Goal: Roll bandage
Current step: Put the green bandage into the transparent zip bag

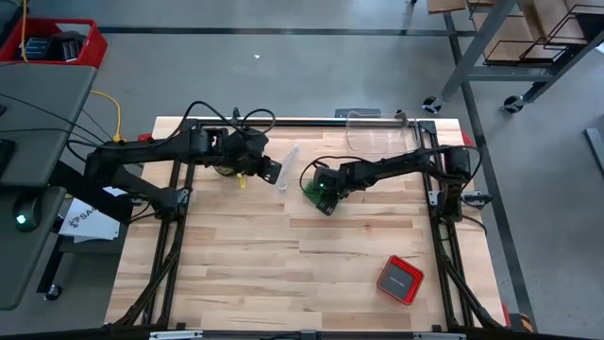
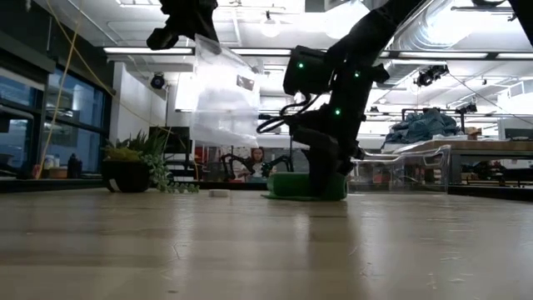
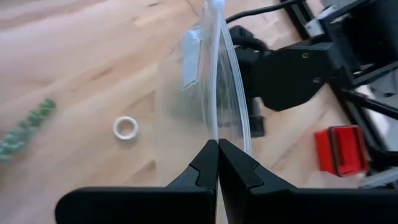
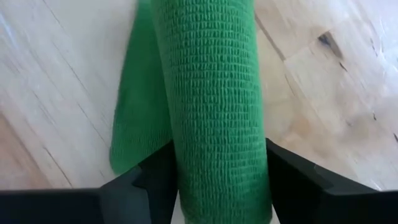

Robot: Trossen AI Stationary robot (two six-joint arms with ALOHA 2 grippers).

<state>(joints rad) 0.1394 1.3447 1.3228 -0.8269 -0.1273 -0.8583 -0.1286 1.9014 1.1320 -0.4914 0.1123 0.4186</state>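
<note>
From above, the right gripper [image 1: 322,194] was down on the green bandage [image 1: 311,188] near the tabletop's middle, toward the far edge, while the left gripper [image 1: 274,175] hung just beside it holding a clear bag [image 1: 288,161], with a red box [image 1: 400,280] toward the near right corner. At table height the bandage [image 2: 293,185] lay on the wood under the right gripper [image 2: 321,185], the bag [image 2: 223,96] dangling above. The left wrist view showed fingers [image 3: 205,171] pinched tight on the bag [image 3: 214,87], a white ring [image 3: 125,128] lying beyond; the right wrist view showed wide-set fingers [image 4: 155,180] flanking the bandage [image 4: 211,106].
</note>
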